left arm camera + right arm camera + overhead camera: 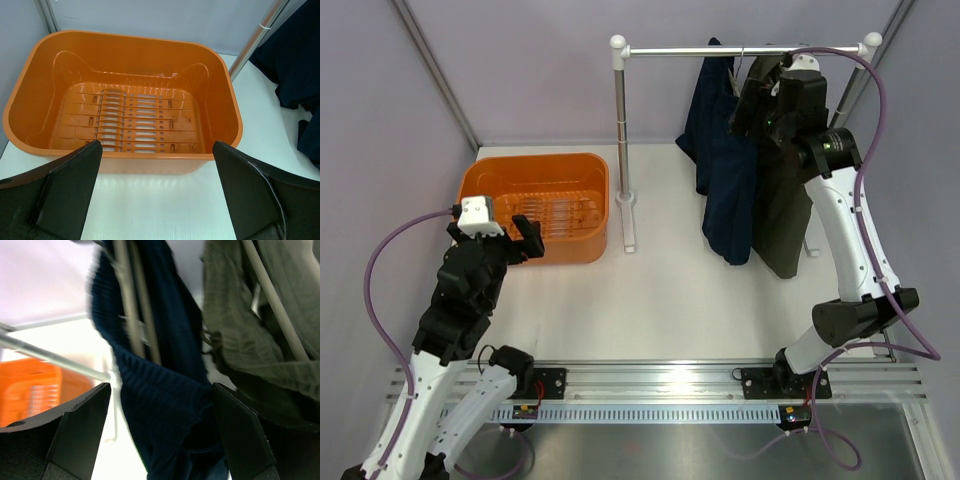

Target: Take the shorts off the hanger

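The navy blue shorts and the olive green shorts hang side by side from the rail at the back right. In the right wrist view the navy shorts hang over hanger bars and the olive shorts are to their right. My right gripper is open, high up by the rail, with the navy fabric lying between its fingers. My left gripper is open and empty at the near edge of the orange basket.
The orange basket holds nothing. The rack's left post stands just right of the basket on white feet. Grey walls close in the back and both sides.
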You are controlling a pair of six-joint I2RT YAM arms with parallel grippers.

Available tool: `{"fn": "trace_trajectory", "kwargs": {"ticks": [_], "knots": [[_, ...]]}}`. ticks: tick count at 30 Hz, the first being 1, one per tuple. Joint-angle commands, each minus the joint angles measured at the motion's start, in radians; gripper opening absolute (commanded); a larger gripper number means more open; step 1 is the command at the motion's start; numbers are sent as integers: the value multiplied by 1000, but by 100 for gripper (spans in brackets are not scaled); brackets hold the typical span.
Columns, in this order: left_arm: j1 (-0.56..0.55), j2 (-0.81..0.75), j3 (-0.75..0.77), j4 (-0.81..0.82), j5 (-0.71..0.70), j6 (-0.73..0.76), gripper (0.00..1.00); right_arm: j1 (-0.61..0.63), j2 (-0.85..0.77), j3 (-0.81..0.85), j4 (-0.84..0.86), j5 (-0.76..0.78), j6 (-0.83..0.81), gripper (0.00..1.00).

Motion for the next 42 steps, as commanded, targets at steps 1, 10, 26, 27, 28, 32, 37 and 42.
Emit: {"fn": "trace_trajectory", "kwargs": {"ticks": [1,10,26,27,28,32,37,42], "knots": [[3,-8,8,52,6,1,99,18,-5,39,-53,146,-16,91],[3,-10,6,52,6,3,99,46,-19,45,46,214,-107,90],[3,-11,6,54,3,3,99,52,73,138,-6,199,-167,93],[3,-11,4,52,3,3,99,52,61,108,29,179,-162,93],[3,-13,4,52,4,3,99,55,33,50,53,163,-161,93],[2,-11,4,54,7,3,99,53,33,15,114,154,-197,94],[3,-10,3,54,4,4,99,55,93,69,120,165,-228,94],[2,-10,3,54,1,7,99,55,43,37,191,162,-226,94]]}}
